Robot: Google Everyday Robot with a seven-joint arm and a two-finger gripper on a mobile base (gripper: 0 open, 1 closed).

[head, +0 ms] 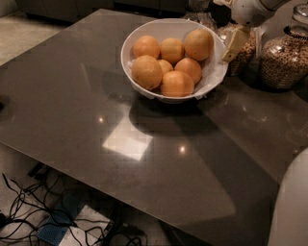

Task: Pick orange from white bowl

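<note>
The white bowl (211, 77) stands at the far side of the dark table (72, 96) and holds several oranges. A large orange (198, 44) lies at the bowl's upper right. Two other large ones lie at the left (147, 72) and the front (177, 84). My gripper (235, 44) hangs from the white arm at the top right. It is just outside and above the bowl's right rim, close to the upper-right orange and apart from it. It holds nothing that I can see.
Glass jars of grain stand right of the bowl (284, 57) and behind the gripper (243, 53), and another stands behind the bowl (198, 13). Part of the white robot body (293, 206) fills the lower right corner. Cables (43, 216) lie on the floor beyond the table's near edge.
</note>
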